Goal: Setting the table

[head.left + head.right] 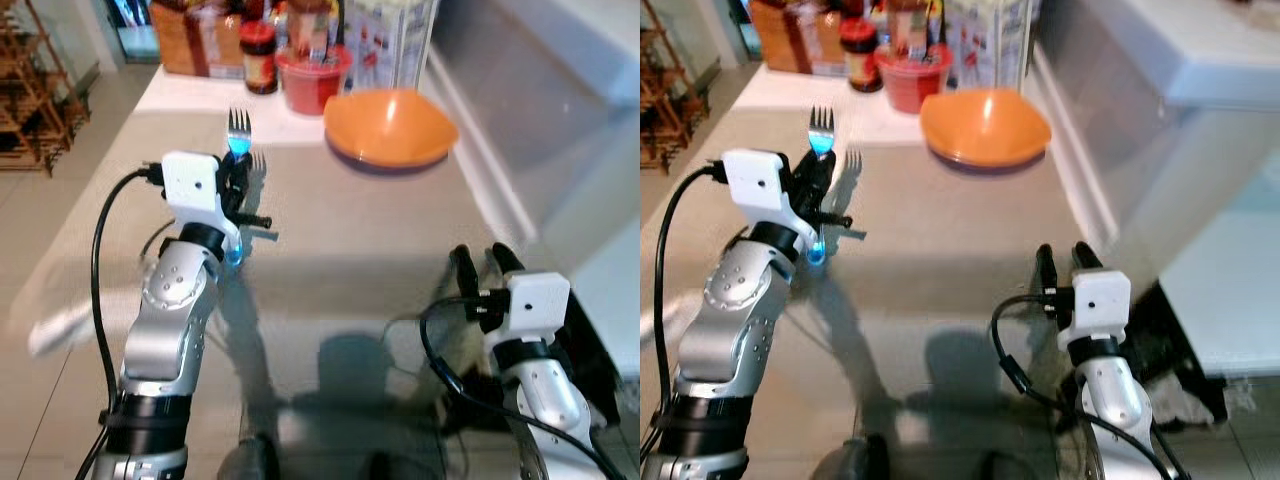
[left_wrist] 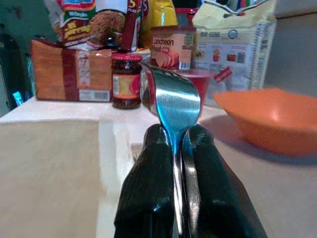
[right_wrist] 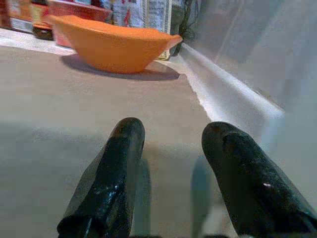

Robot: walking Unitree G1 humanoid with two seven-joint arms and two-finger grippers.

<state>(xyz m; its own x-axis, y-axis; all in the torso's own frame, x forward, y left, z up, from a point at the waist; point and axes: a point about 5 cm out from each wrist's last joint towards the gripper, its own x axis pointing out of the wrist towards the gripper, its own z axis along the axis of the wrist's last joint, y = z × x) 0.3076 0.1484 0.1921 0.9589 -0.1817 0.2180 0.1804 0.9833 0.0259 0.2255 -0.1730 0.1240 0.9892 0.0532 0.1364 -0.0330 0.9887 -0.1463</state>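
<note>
1. The table [image 1: 350,240] carries an orange bowl [image 1: 388,127] at 1 o'clock, with a red tub [image 1: 312,80] and a jar [image 1: 259,57] behind it at 12.
2. The left gripper [image 1: 238,170], at 10 o'clock above the table, is clenched on a fork [image 1: 238,128], tines up.
3. The right gripper [image 1: 478,262], at 4 o'clock, hangs with fingers spread, holding nothing.
</note>
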